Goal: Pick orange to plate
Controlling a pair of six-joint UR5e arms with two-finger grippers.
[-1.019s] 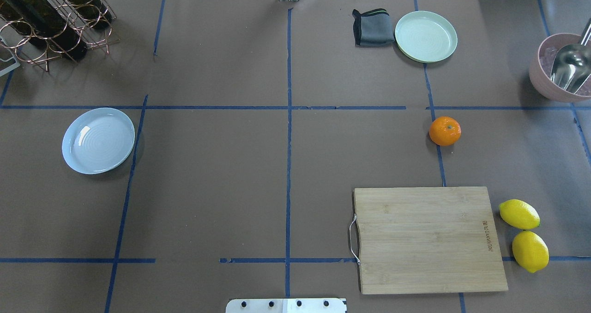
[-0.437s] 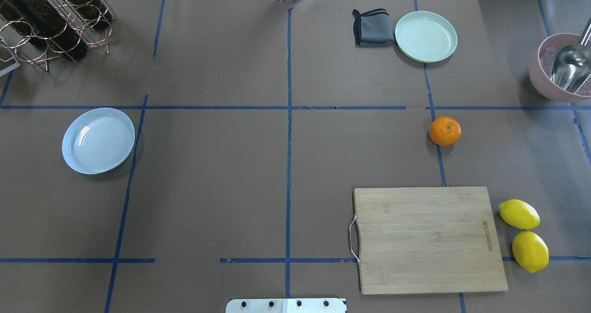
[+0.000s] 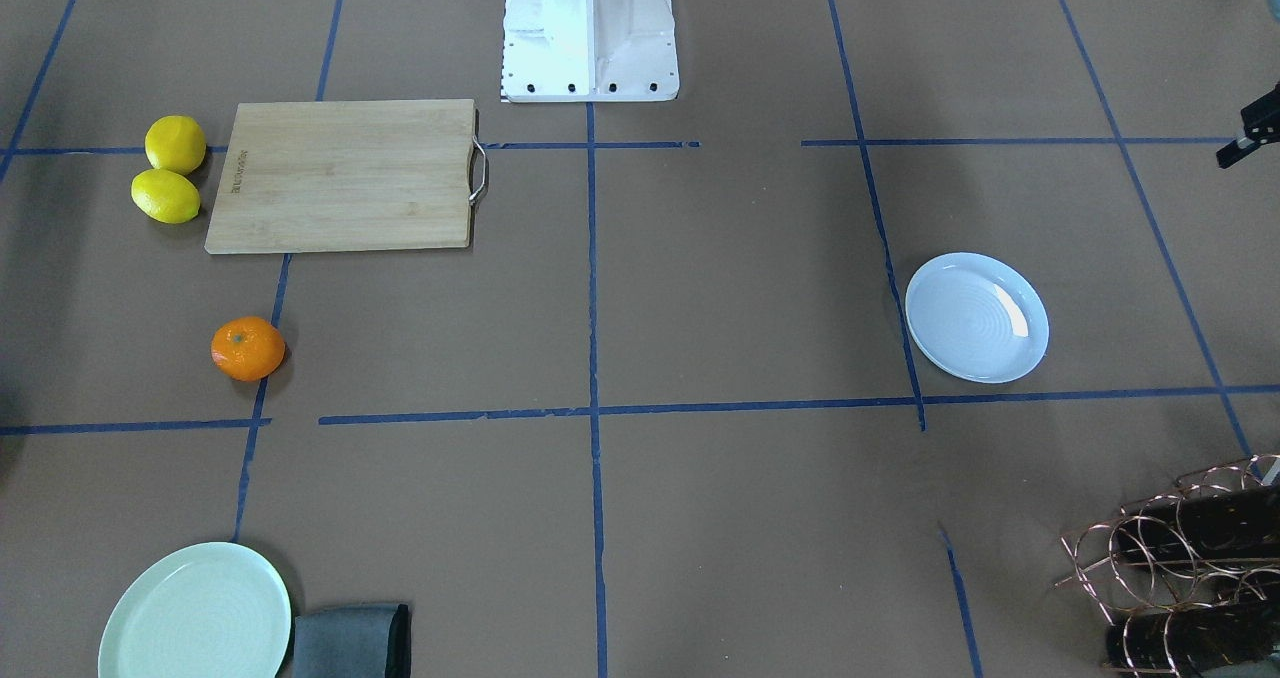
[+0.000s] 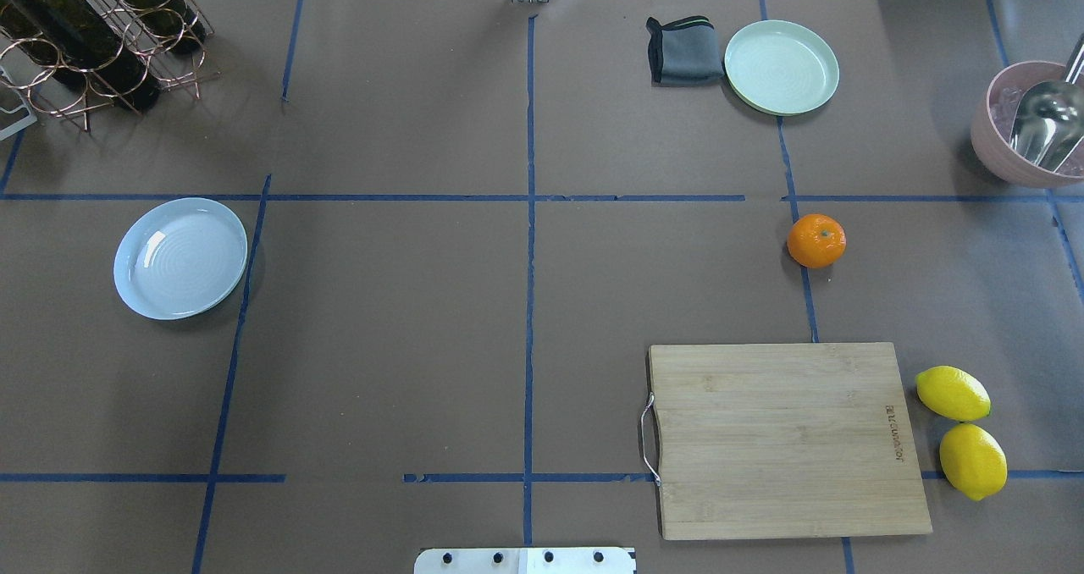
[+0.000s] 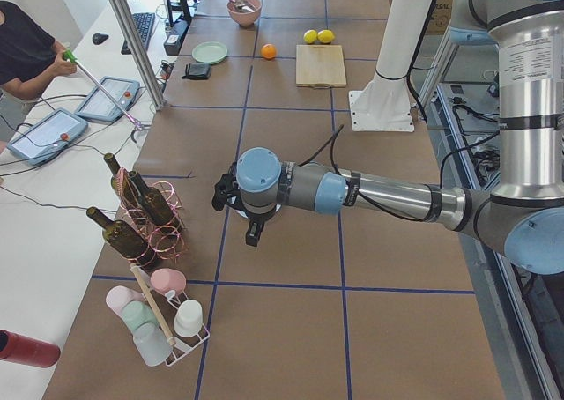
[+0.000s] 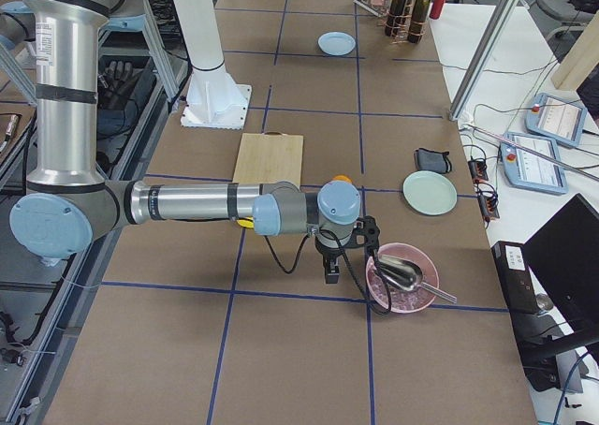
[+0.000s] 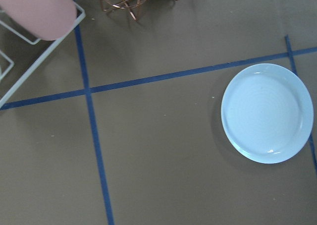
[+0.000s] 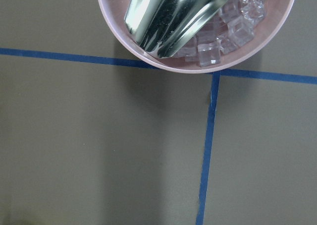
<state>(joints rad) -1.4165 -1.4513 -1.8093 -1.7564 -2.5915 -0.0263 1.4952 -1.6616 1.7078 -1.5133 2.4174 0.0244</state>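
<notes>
Pale bluish-white and glossy, the round plate (image 4: 180,258) is lying far left, the left gripper (image 5: 251,235) hanging near it. Well right, the small bright-orange round orange (image 4: 815,240) is sitting nearer the right gripper (image 6: 329,271), which is hanging by the pink bowl (image 4: 995,155). I cannot tell whether either is gaping or clenched.

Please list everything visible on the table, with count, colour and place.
orange: one, orange, right half
plate: one, pale blue, left half
second plate: one, mint green, far right
cloth: one, grey, beside it
cutting board: one, wooden, near right
lemons: two, yellow, beside the board
bowl: one, pink, right edge, holding ice and scoop
bottle rack: one, copper, far left corner
cup rack: one, white, left end
left arm: one, grey, near pale plate; jaws unclear
right arm: one, grey, near bowl; jaws unclear
</notes>
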